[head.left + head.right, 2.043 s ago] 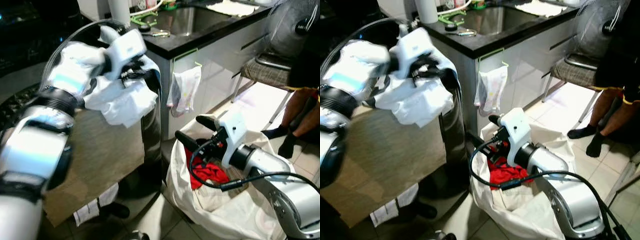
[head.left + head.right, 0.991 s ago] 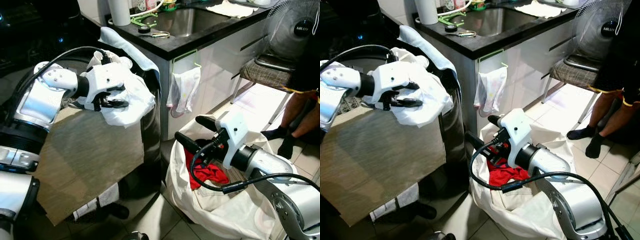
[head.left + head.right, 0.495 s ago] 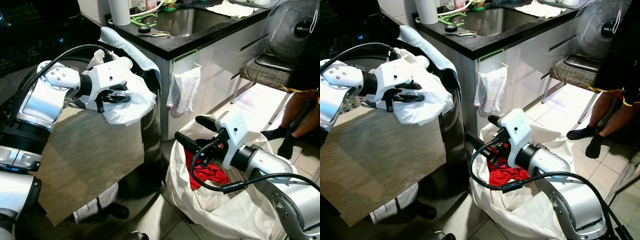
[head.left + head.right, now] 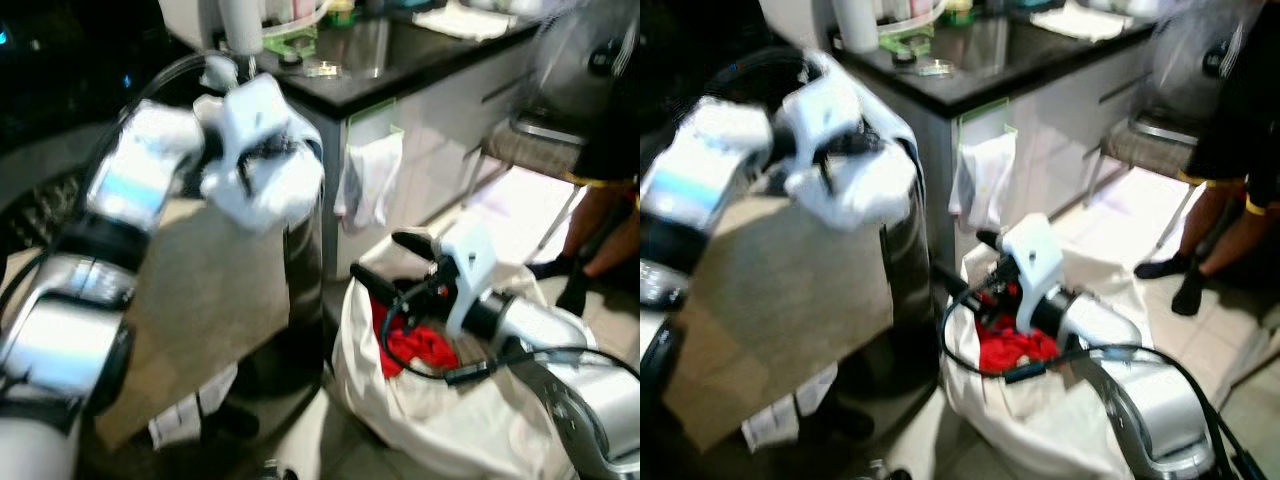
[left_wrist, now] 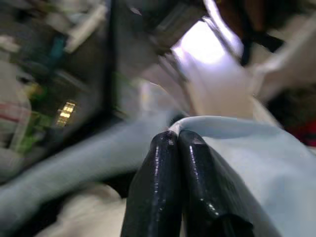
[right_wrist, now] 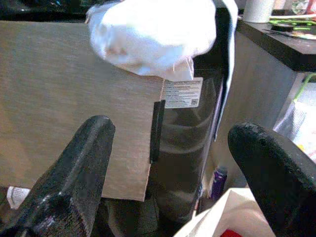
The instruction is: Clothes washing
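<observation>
In the blurred left eye view, the left gripper (image 4: 262,150) is holding a bunched white cloth (image 4: 268,190) up beside the dark counter (image 4: 400,75), above a brown board (image 4: 205,320). Lower down, the right gripper (image 4: 385,262) is hovering with its 2 fingers spread over a white laundry bag (image 4: 420,420), where a red garment (image 4: 420,350) is lying inside. A small towel (image 4: 368,180) is hanging from the counter edge, and a person's legs (image 4: 600,240) are showing near a chair at the far right. In the right eye view, the same cloth (image 4: 850,185) is hanging at the board's upper corner, and the red garment (image 4: 1010,350) is sitting in the bag just under the right gripper. In the left wrist view, the fingers (image 5: 163,182) are pressed together, pinching a fold of pale cloth (image 5: 247,158). In the right wrist view, the 2 black fingers (image 6: 74,173) are standing wide apart, pointing toward the board (image 6: 69,98) and the white cloth (image 6: 153,34) above it, with nothing between them.
</observation>
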Motion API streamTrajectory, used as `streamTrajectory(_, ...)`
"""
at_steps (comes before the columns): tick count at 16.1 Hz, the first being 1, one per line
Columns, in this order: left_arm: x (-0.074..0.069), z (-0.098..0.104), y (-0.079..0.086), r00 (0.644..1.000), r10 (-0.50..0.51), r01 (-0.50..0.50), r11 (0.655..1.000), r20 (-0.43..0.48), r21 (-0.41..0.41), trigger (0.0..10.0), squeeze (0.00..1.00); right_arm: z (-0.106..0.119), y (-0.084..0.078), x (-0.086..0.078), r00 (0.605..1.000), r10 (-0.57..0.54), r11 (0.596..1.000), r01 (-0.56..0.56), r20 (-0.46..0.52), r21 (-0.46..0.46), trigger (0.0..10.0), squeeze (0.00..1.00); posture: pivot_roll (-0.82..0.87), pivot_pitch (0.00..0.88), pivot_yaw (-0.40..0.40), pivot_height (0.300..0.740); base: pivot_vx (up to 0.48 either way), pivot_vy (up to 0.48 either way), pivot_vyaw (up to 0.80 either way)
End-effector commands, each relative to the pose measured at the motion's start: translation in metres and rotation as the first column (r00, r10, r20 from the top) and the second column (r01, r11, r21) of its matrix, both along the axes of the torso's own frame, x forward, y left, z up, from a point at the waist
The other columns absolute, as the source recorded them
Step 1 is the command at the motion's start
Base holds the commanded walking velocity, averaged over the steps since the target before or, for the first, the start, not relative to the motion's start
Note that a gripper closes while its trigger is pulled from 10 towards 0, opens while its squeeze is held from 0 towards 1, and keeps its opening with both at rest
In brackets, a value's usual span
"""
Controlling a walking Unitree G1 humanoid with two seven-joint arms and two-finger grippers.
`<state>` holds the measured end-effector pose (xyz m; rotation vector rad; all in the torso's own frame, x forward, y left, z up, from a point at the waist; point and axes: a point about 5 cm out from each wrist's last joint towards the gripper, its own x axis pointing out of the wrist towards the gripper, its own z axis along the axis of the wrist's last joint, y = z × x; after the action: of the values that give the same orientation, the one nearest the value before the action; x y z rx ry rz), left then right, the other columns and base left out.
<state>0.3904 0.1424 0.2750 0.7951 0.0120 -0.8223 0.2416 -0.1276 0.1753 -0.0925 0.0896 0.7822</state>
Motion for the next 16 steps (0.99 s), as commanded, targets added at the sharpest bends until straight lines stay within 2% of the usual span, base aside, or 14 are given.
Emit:
streamTrajectory(1,0.007,0.004,-0.004,0.997,0.045,-0.045,0.999,0.057,0.000,0.0,0.00,0.002,-0.002,-0.001,1.000,-0.019,1.000,0.019,0.007,0.000,10.0,0.00,-0.10,0.000,0.116,0.740,0.000,0.000,0.00)
streamTrajectory(3,0.016,0.006,-0.011,0.986,0.104,-0.108,0.994,0.134,0.029,0.0,0.00,0.002,-0.003,-0.002,1.000,-0.030,1.000,0.030,0.008,0.000,10.0,0.00,-0.11,0.000,0.125,0.740,0.000,0.000,0.00)
streamTrajectory(5,0.024,0.011,-0.013,0.956,0.167,-0.193,0.977,0.242,0.089,0.0,0.00,0.002,-0.005,-0.003,0.999,-0.045,0.999,0.045,0.009,0.000,10.0,0.00,-0.12,0.000,0.137,0.740,0.000,0.000,0.00)
streamTrajectory(6,0.029,0.020,-0.012,0.902,0.230,-0.284,0.954,0.364,0.101,0.0,0.00,0.002,-0.007,-0.004,0.998,-0.057,0.998,0.057,0.010,-0.002,10.0,0.00,-0.12,0.000,0.138,0.740,0.000,0.000,0.00)
streamTrajectory(7,0.032,0.030,-0.010,0.833,0.266,-0.361,0.926,0.484,0.113,0.0,0.00,0.002,-0.007,-0.004,0.998,-0.064,0.998,0.064,0.011,-0.002,10.0,0.00,-0.12,0.000,0.139,0.740,0.000,0.000,0.00)
streamTrajectory(8,0.034,0.043,-0.003,0.736,0.329,-0.450,0.891,0.591,0.065,0.0,0.00,0.001,-0.008,-0.003,0.998,-0.066,0.998,0.066,0.012,-0.004,10.0,0.00,-0.13,0.000,0.140,0.740,0.000,0.000,0.00)
streamTrajectory(9,0.035,0.048,0.003,0.690,0.345,-0.498,0.864,0.636,0.072,0.0,0.00,0.001,-0.008,-0.003,0.998,-0.068,0.998,0.068,0.014,-0.005,10.0,0.00,-0.13,0.000,0.144,0.740,0.000,0.000,0.00)
streamTrajectory(11,0.034,0.060,0.040,0.525,0.414,-0.674,0.736,0.743,0.066,0.0,0.00,0.002,-0.008,-0.003,0.997,-0.077,0.997,0.077,0.019,-0.009,10.0,0.00,-0.13,0.000,0.146,0.740,0.000,0.000,0.00)
streamTrajectory(12,0.032,0.063,0.052,0.483,0.437,-0.711,0.702,0.759,0.048,0.0,0.00,0.002,-0.008,-0.003,0.997,-0.079,0.997,0.079,0.020,-0.010,10.0,0.00,-0.13,0.000,0.148,0.740,0.000,0.000,0.00)
streamTrajectory(13,0.032,0.062,0.058,0.474,0.442,-0.726,0.686,0.761,0.053,0.0,0.00,0.002,-0.008,-0.003,0.997,-0.080,0.997,0.080,0.020,-0.009,10.0,0.00,-0.13,0.000,0.146,0.740,0.000,0.000,0.00)
streamTrajectory(14,0.030,0.058,0.074,0.481,0.458,-0.759,0.644,0.747,0.094,0.0,0.00,0.002,-0.008,-0.003,0.997,-0.081,0.997,0.081,0.020,-0.009,10.0,0.00,-0.13,0.000,0.146,0.740,0.000,0.000,0.00)
streamTrajectory(15,0.029,0.053,0.086,0.493,0.473,-0.778,0.615,0.730,0.127,0.7,0.00,0.001,-0.009,-0.002,0.997,-0.078,0.997,0.078,0.020,-0.011,10.0,0.00,-0.12,0.000,0.137,0.740,0.000,0.000,0.00)
streamTrajectory(16,0.028,0.048,0.091,0.506,0.490,-0.785,0.602,0.710,0.143,9.0,0.00,0.001,-0.008,-0.001,0.997,-0.074,0.997,0.074,0.020,-0.012,10.0,0.00,-0.12,0.000,0.137,0.740,0.000,0.000,0.00)
